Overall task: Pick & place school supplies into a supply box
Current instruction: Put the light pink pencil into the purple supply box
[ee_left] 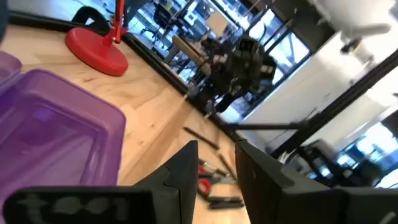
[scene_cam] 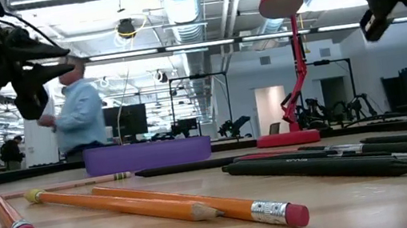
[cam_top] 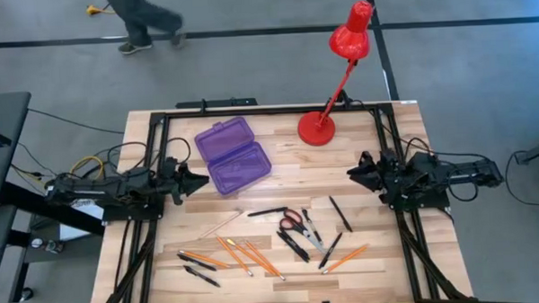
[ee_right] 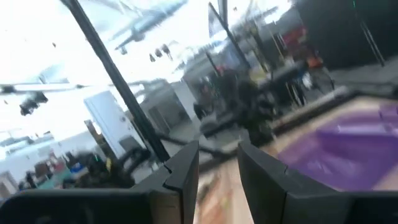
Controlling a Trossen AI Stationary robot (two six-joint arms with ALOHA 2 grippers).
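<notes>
The supply box (cam_top: 233, 155), translucent purple, lies open on the table's far left half, with its bottom on the wood and its lid laid flat beside it. It also shows in the low view (scene_cam: 147, 155) and the left wrist view (ee_left: 56, 137). The school supplies lie loose on the near half: orange pencils (cam_top: 246, 258), black pens (cam_top: 295, 245) and red-handled scissors (cam_top: 292, 220). My left gripper (cam_top: 199, 179) hangs open above the table just left of the box, its fingers (ee_left: 186, 168) holding nothing. My right gripper (cam_top: 353, 171) hangs open at the right, facing the box (ee_right: 348, 149).
A red desk lamp (cam_top: 316, 129) stands by its round base at the far middle, its head leaning beyond the table's far edge. A black frame (cam_top: 268, 111) runs around the table. A person (cam_top: 144, 21) walks on the floor behind it.
</notes>
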